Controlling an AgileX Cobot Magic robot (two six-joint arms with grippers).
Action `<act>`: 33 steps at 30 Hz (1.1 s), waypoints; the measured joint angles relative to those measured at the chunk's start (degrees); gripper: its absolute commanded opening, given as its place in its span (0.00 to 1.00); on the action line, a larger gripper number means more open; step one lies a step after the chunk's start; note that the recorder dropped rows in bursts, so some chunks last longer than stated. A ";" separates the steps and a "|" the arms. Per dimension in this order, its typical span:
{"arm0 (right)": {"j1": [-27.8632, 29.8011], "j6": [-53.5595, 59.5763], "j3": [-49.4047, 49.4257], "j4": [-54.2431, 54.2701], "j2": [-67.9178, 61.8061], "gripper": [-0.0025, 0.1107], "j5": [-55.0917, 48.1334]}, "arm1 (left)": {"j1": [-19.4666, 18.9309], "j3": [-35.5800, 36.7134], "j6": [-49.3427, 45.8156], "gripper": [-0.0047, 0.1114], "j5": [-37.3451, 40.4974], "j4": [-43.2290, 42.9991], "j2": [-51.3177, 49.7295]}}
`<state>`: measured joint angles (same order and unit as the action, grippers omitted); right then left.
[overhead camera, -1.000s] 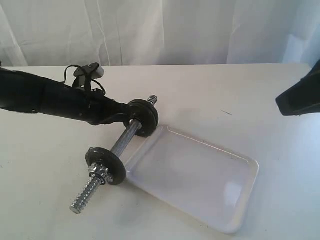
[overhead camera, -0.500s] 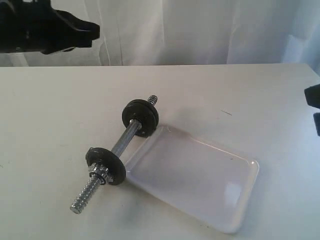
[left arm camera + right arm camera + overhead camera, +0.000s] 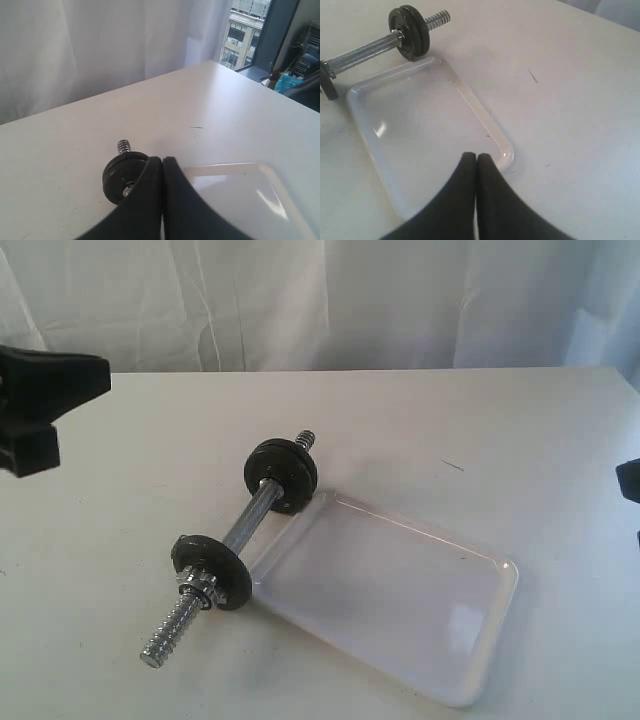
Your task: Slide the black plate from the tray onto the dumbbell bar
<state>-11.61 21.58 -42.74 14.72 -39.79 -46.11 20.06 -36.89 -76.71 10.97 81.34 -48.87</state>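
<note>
Left tool [image 3: 162, 161] is hovering high over the tabletop [image 3: 450, 410], its two smooth black fingers pressing flat together with nothing between them, clenched on air. Right tool [image 3: 476, 158] is doing the same, its fingers meeting in one tight seam, empty.

The black plate [image 3: 303, 464] is riding on the dumbbell bar [image 3: 250, 520], not in the tray. It is ahead of and below the left tool, well apart from it. It is a matte round disc, threaded over the bar's far end and pressing against what looks like a second disc. A short stub of coarse chrome thread is poking out beyond it. Any lettering on the discs is too small to read.

The bar is lying flat on the tabletop, with a finely textured middle and deep screw threads at both tips. Toward its other end the near disc [image 3: 212, 570] is standing upright on the rod, with a chrome nut [image 3: 197, 587] snug against its outer face.

The tray [image 3: 380, 585] is lying between the right tool and the bar. It is glossy white, a rounded rectangle with a low raised rim catching soft glare. One short edge is running just beside the bar, and the corner by the black plate is almost touching it.

The tabletop is looking matte and off-white, lightly scuffed. A white curtain [image 3: 350, 300] is hanging in soft folds beyond both tools.
</note>
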 measured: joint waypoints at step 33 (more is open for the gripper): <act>0.00 0.00 0.00 0.00 0.00 0.02 0.00 | 0.00 15.10 -4.54 0.04 -8.24 -1.05 22.59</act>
<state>-11.61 21.58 -42.74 14.72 -39.79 -46.11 20.06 -21.78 -81.25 2.73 80.30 -26.28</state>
